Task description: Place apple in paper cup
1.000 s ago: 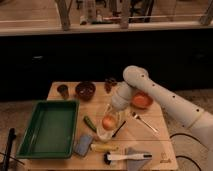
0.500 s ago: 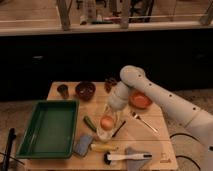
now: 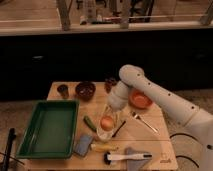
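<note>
The apple (image 3: 107, 122) is a small orange-red fruit at the middle of the wooden table (image 3: 160, 145). It sits at the mouth of the pale paper cup (image 3: 104, 134), of which only the lower front shows beneath it. My gripper (image 3: 109, 119) points down at a slant at the apple, at the end of the white arm (image 3: 150, 92) that reaches in from the right. The cup's rim is hidden by the apple and the gripper.
A green tray (image 3: 50, 127) lies at the left. At the back stand a small dark cup (image 3: 63, 90), a dark brown bowl (image 3: 85, 90) and an orange bowl (image 3: 141, 100). A fork (image 3: 145, 121), a green vegetable (image 3: 90, 123), a sponge (image 3: 83, 145) and a white-handled brush (image 3: 127, 157) lie around the cup.
The arm's elbow has shifted slightly to the left. The apple and the gripper stay at the cup in the same spot.
</note>
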{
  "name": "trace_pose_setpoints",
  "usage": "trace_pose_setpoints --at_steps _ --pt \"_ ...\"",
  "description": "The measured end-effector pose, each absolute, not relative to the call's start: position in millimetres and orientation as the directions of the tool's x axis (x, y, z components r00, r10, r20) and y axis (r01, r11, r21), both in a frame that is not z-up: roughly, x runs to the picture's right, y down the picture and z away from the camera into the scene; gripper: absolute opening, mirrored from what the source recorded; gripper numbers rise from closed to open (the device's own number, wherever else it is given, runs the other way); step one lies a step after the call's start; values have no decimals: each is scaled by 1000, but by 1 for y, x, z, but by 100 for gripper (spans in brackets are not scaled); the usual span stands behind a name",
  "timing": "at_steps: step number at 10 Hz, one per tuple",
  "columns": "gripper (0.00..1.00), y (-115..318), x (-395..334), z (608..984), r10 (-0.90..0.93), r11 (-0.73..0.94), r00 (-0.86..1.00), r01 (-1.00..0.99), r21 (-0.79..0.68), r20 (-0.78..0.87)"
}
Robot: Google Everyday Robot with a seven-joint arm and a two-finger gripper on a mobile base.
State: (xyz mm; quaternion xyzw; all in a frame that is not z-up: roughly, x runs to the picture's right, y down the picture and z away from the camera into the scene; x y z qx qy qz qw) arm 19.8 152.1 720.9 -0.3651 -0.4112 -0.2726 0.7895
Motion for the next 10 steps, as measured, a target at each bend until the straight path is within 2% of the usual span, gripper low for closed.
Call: trace_pose_setpoints --at_steps 3,4,10 --pt "74 153 20 719 -129 578 506 737 -350 853" --pt "79 153 22 719 -129 576 507 738 -352 852" --pt "80 157 25 714 -132 569 502 745 -349 855"
